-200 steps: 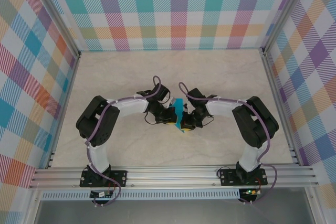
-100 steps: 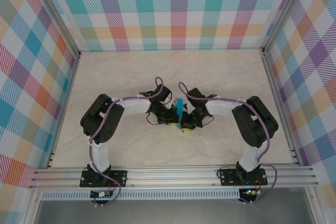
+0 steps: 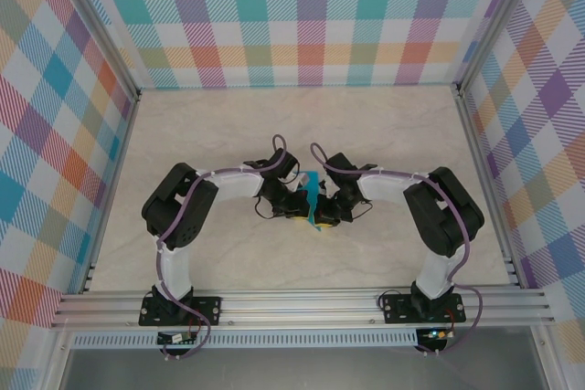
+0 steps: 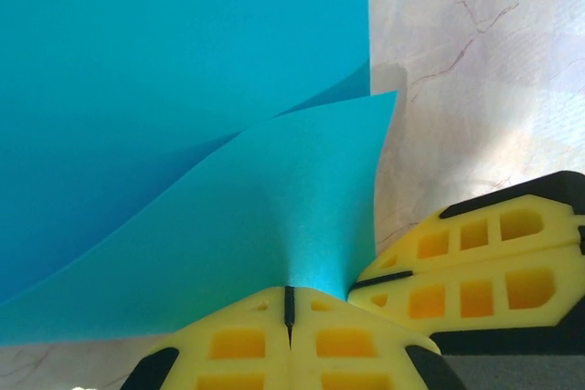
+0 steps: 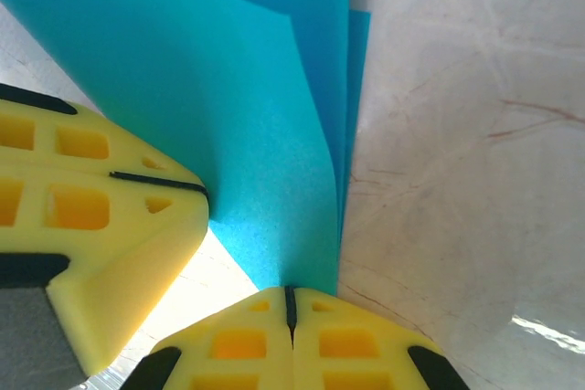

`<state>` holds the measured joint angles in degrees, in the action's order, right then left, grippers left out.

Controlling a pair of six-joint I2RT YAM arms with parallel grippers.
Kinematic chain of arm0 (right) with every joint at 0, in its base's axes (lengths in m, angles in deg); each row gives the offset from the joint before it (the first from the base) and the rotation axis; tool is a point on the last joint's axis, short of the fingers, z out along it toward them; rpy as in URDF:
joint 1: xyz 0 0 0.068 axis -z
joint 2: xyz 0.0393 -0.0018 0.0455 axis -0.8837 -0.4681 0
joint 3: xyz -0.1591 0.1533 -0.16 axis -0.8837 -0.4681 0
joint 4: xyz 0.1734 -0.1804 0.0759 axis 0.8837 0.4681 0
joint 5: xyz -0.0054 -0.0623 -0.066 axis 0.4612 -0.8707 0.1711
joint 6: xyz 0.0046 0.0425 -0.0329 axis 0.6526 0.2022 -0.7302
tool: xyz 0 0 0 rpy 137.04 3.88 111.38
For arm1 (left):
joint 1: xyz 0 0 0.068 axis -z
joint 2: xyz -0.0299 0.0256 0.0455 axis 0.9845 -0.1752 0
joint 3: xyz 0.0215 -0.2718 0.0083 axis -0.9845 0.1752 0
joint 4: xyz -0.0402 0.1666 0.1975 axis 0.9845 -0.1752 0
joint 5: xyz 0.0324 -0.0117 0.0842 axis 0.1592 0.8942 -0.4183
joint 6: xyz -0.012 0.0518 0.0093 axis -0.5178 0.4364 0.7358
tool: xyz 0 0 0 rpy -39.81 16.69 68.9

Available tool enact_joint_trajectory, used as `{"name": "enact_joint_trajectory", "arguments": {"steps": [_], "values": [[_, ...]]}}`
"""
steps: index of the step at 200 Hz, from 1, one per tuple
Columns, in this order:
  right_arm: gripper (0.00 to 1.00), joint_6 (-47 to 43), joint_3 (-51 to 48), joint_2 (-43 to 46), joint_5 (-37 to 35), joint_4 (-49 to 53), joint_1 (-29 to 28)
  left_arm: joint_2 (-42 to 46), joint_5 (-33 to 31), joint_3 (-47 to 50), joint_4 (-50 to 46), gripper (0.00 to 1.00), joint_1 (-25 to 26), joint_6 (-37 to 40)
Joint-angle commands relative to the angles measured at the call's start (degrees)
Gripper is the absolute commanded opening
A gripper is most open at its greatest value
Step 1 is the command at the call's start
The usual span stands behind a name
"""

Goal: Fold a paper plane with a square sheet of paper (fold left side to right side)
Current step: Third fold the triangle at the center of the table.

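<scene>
My left hand (image 4: 289, 303) and right hand (image 5: 289, 297) each pinch the creased teal paper (image 3: 312, 196) at the middle of the surface (image 3: 201, 134); partly folded, I'd judge, no finished dart yet.

We find the sheet of paper (image 3: 313, 198) near the middle of the desk (image 3: 228, 125), lying with a flap curled up between the two end effectors. The left end effector (image 3: 297, 203) sits just to its left and the right end effector (image 3: 329, 207) just to its right. Each is clamped on the sheet, and they lie close beside one another. The left arm's base (image 3: 180, 306) and the right arm's base (image 3: 423, 306) lie well apart at the near edge. Walls (image 3: 302, 15) stand left, right and behind.
</scene>
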<state>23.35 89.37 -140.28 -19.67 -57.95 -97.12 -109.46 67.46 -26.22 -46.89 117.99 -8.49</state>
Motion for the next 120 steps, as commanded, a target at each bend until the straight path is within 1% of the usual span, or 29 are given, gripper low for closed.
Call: {"name": "enact_joint_trajectory", "arguments": {"steps": [1,58,120], "values": [[0.0,-0.88,-1.93,-3.27,-7.69,6.72,-0.22,-0.59,-4.53,0.16,-1.78,0.03,0.11,4.14],[0.0,-1.05,-1.97,-3.2,-7.82,7.11,-0.22,-0.45,-5.88,0.13,-1.17,0.02,-3.61,4.88],[0.0,-1.18,-2.2,-3.25,-7.74,7.21,-0.22,-0.75,-6.84,-1.01,-3.73,0.02,-9.55,7.7]]}}
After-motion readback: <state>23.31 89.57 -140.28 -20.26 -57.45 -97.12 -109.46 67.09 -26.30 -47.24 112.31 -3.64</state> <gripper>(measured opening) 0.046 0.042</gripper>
